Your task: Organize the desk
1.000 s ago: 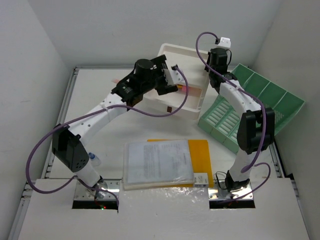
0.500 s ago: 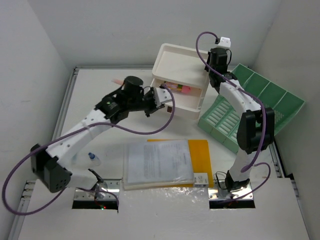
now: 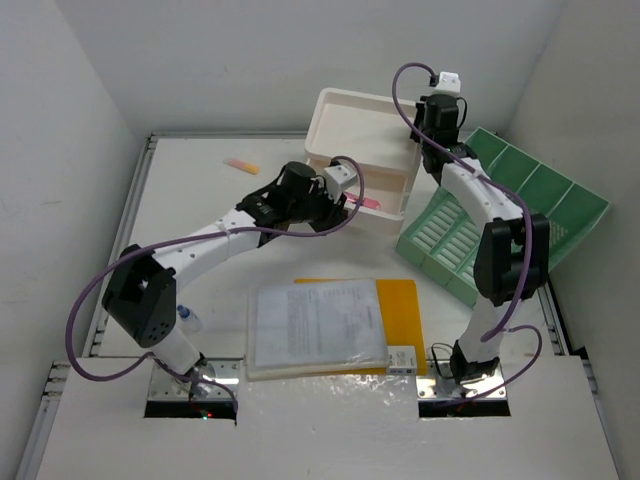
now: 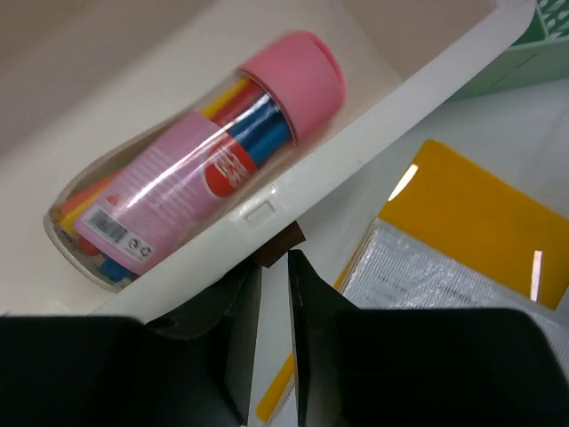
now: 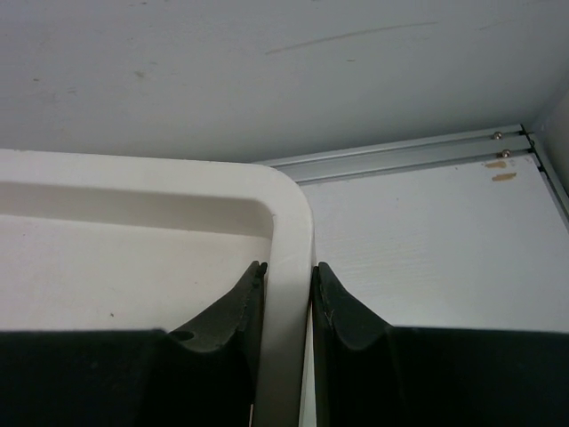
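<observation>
your left claw (image 4: 274, 260): fingers nearly together, tips at the brown tab (image 4: 283, 242) on the open drawer (image 4: 382, 107) front; can't tell if it pinches. prob set to shove the drawer in, as the pen tube (image 4: 196, 169) lies inside. your right claw (image 5: 286, 271) is clamped on the box rim (image 5: 289, 222), likely so the box won't slide. box sits far back on the desk (image 3: 200, 200), papers (image 3: 315, 325) nearer the bases
</observation>
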`<action>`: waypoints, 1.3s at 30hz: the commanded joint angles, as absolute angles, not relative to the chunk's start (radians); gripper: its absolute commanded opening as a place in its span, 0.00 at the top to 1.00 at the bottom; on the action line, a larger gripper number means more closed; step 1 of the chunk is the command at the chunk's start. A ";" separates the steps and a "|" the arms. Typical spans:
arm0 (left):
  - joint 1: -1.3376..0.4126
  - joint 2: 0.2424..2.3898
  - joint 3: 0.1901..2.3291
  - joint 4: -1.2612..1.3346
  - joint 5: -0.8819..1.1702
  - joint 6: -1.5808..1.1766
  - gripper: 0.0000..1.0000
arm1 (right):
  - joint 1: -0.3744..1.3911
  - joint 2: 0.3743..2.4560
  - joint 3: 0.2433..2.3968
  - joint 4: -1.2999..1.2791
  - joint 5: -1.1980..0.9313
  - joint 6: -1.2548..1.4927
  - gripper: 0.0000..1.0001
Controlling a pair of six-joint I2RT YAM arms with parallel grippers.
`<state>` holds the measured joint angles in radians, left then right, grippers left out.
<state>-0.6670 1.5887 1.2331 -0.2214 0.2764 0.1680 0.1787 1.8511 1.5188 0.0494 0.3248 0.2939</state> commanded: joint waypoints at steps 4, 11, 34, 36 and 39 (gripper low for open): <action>-0.670 1.778 1.362 0.086 0.192 0.049 0.81 | 0.207 1.927 1.511 -0.146 0.003 0.232 1.00; -0.670 1.904 1.541 0.100 0.106 0.017 0.65 | 0.209 1.928 1.522 -0.183 -0.060 0.219 1.00; -0.686 1.698 1.292 0.061 -0.052 0.109 0.43 | 0.224 1.807 1.331 -0.022 0.288 0.658 1.00; -0.686 1.732 1.310 0.081 -0.032 0.086 0.42 | 0.229 1.810 1.339 -0.031 0.296 0.660 1.00; -0.693 1.810 1.356 0.080 -0.008 0.055 0.41 | 0.232 1.795 1.319 -0.025 0.316 0.676 1.00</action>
